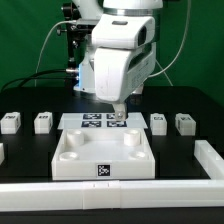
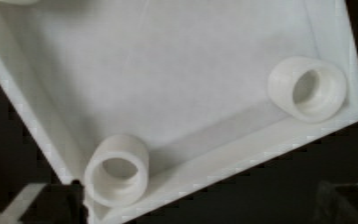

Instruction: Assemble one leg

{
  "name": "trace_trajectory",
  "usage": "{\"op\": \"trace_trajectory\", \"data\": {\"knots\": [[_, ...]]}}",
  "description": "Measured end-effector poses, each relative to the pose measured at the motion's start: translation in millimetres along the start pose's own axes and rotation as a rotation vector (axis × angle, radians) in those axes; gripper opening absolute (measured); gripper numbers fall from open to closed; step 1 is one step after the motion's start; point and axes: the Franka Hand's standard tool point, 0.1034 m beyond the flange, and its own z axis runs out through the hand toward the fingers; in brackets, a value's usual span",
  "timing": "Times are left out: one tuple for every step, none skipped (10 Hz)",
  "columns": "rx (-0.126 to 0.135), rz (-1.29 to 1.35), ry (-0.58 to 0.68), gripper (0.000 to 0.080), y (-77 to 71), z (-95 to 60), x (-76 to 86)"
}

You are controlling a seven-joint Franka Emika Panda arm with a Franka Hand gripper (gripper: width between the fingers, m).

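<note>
Four small white legs stand in a row on the black table: two at the exterior view's left (image 1: 10, 122) (image 1: 42, 122) and two at its right (image 1: 158, 121) (image 1: 185, 123). None shows in the wrist view. My gripper (image 1: 117, 116) hangs low over the far edge of the large white tray-like part (image 1: 72, 158), apart from every leg. In the wrist view the gripper (image 2: 194, 206) is open and empty, its dark fingers (image 2: 44, 203) at the frame's edge. Under it lie the tray part's floor (image 2: 176, 90) and two round corner sockets (image 2: 314, 87) (image 2: 117, 170).
The marker board (image 1: 92, 121) lies just behind the tray part, under the arm. A white rail (image 1: 110, 190) runs along the front of the table and another (image 1: 207, 155) along the exterior view's right. Cables and a black stand are behind the arm.
</note>
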Motion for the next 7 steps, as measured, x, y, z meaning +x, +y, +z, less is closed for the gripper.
{"op": "trace_trajectory", "data": {"knots": [[-0.001, -0.043, 0.0, 0.065, -1.2, 2.0, -1.7], [0.012, -0.14, -0.003, 0.065, -11.9, 12.4, -10.0], [0.035, -0.205, -0.01, 0.065, -24.9, 23.1, -18.4], [0.05, -0.264, -0.013, 0.065, -32.9, 31.3, -24.4], [0.064, -0.299, -0.014, 0.065, -39.5, 39.0, -30.6], [0.06, -0.283, -0.013, 0.065, -37.1, 36.9, -29.1], [0.059, -0.283, -0.013, 0.065, -36.9, 36.9, -29.1]]}}
